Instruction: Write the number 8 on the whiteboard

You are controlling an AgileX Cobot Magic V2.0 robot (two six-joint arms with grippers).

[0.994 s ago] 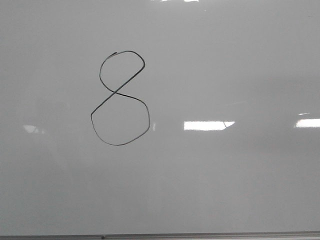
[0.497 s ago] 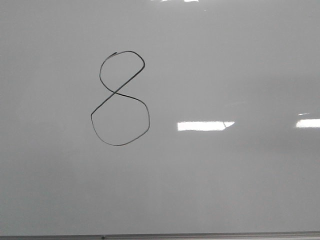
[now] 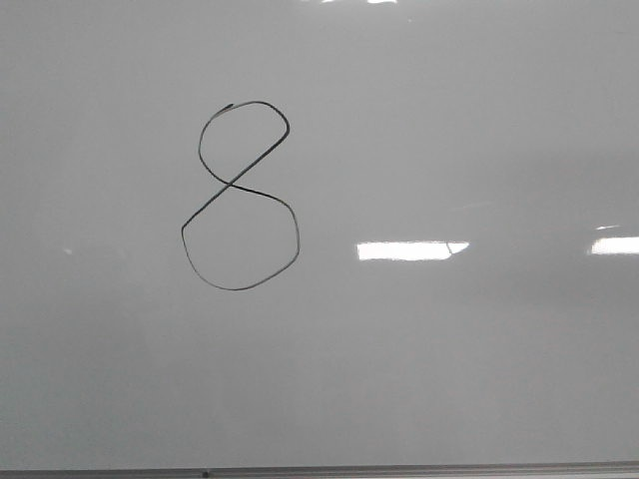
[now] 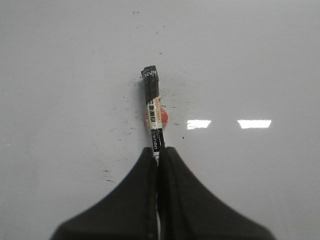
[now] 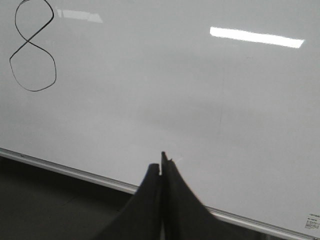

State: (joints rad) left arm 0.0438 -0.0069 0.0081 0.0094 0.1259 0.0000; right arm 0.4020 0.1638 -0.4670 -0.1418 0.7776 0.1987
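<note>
Glossy whiteboard (image 3: 479,120) bears the number 8 (image 3: 240,195) — left gripper (image 4: 159,152) shut and empty near a marker (image 4: 154,107), right gripper (image 5: 161,170) pressed together.

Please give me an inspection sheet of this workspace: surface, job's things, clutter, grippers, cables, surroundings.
Surface: whiteboard, glossy, light reflections, small dark specks in left wrist view.
Job's things: number 8 drawn, both loops closed; marker with black cap.
Clutter: nothing seen.
Grippers: left gripper shut and empty; right gripper shut, nothing visible between its fingers.
Cables: nothing seen.
Surroundings: grey frame edge, dark area beyond it; small label at the board's corner.
</note>
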